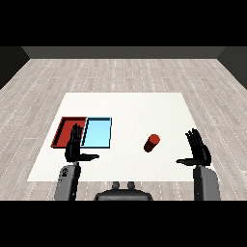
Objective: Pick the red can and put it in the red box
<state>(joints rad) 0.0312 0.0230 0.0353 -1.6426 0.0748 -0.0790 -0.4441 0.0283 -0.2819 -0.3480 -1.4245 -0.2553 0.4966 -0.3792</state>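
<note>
We see a white table [125, 103] on grey plank floor [120, 72]. The red tray [64, 126] and blue tray [98, 132] seem empty. The red can [152, 143] stands right of them, between our left hand [75, 147] and right hand [198, 150], both spread wide.

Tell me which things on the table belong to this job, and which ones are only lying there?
Belong to the job: red can; red tray; right hand, open, nearest the can.
Only lying there: light blue tray; left hand, open, idle.
</note>
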